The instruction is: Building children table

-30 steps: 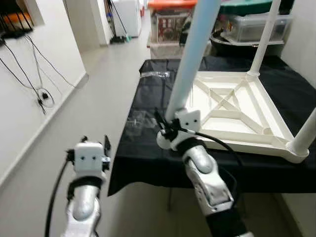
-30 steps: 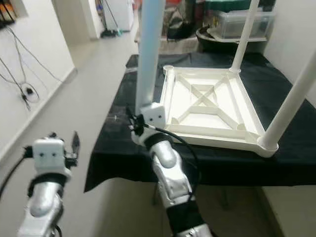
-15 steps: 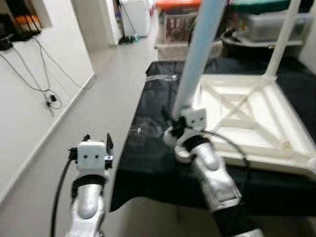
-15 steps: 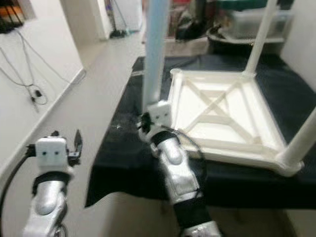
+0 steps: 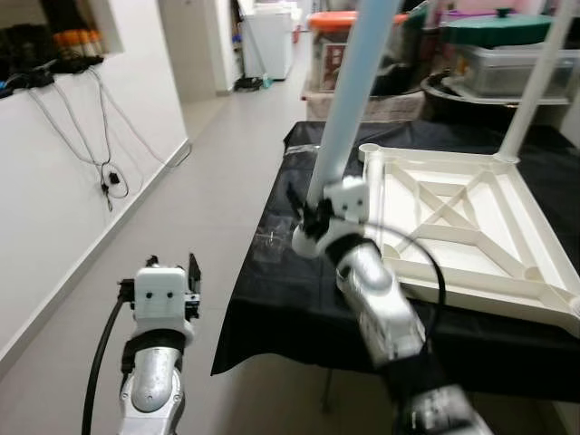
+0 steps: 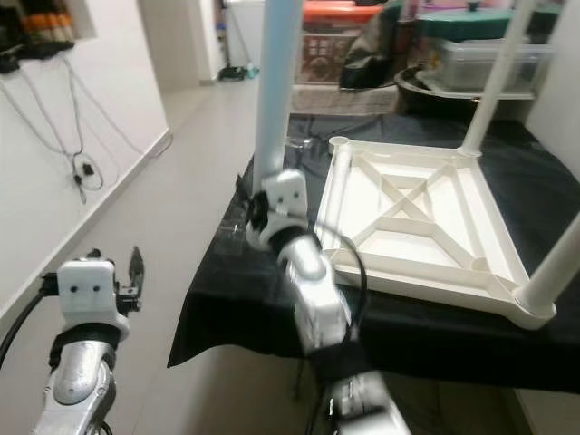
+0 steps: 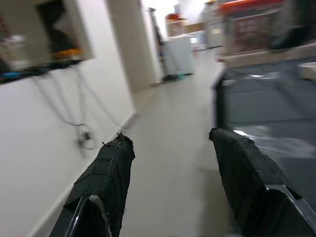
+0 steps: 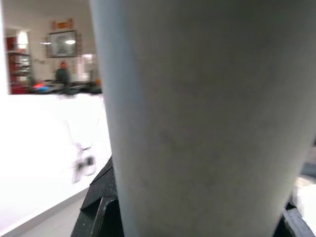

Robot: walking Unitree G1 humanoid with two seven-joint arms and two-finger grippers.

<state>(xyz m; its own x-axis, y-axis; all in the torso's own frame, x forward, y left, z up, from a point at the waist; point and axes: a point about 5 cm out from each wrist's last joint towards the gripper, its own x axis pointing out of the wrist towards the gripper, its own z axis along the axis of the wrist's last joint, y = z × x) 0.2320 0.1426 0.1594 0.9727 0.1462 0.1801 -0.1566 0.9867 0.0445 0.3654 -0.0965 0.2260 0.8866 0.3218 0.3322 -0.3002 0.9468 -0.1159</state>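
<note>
Between the right gripper's [image 5: 308,216] closed fingers stands the pale-blue tubular leg [image 5: 349,98], not yet socketed into the upturned white plastic tabletop [image 5: 458,227] beside them; left gripper [image 7: 170,173] open, idle.

readable text: none | labels: none legible | brands, numbers, signs: none

We note pale tiled floor [image 5: 213,172] running down corridor. White wall [image 5: 54,208] on left, black cables [image 5: 104,149] hanging from ledge. Desk under black cloth [image 5: 281,281]. Storage bins [image 5: 507,63] stacked behind, white appliance [image 5: 272,36] at far end.
</note>
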